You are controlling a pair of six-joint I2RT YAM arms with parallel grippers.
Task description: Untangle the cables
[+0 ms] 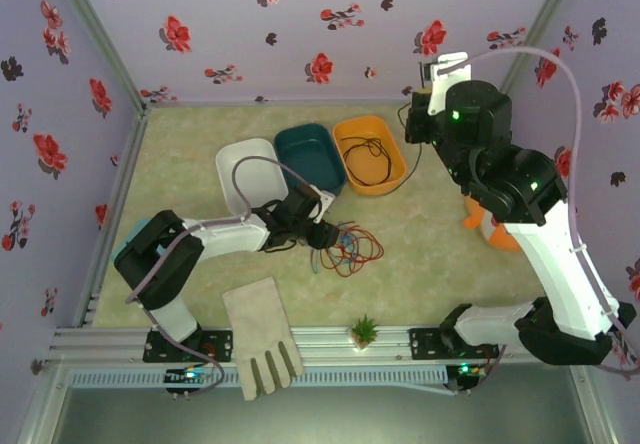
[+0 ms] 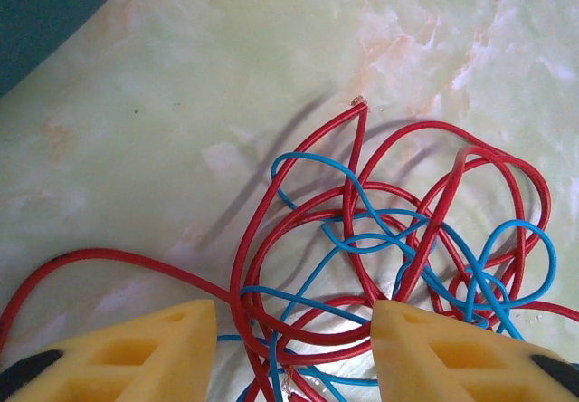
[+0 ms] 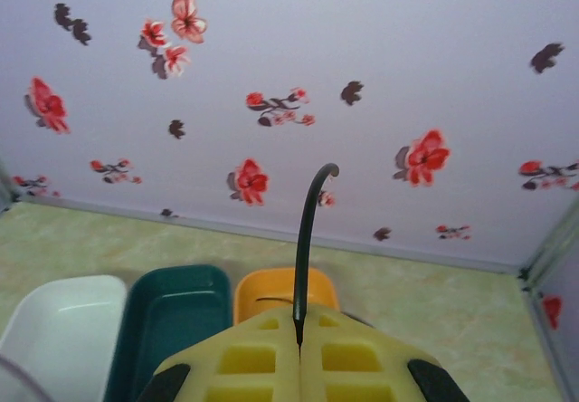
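Note:
A red cable (image 2: 271, 203) and a blue cable (image 2: 312, 159) lie tangled together on the table, seen from above as a small knot (image 1: 352, 249). My left gripper (image 2: 294, 316) is low over this tangle at its left side (image 1: 328, 236). Its jaws stand apart, with red and blue strands lying loose between the yellow fingers. The right finger touches a red loop. My right gripper (image 3: 299, 322) is raised near the back right (image 1: 425, 114), shut on the black cable (image 3: 308, 230), whose end sticks up from between the pads. The rest of the black cable lies in the orange bin (image 1: 365, 154).
Three bins stand in a row at the back: white (image 1: 245, 169), teal (image 1: 310, 154) and orange (image 1: 395, 169). A pale glove (image 1: 260, 334) and a small plant (image 1: 364, 331) lie at the near edge. An orange object (image 1: 478, 226) sits beside the right arm.

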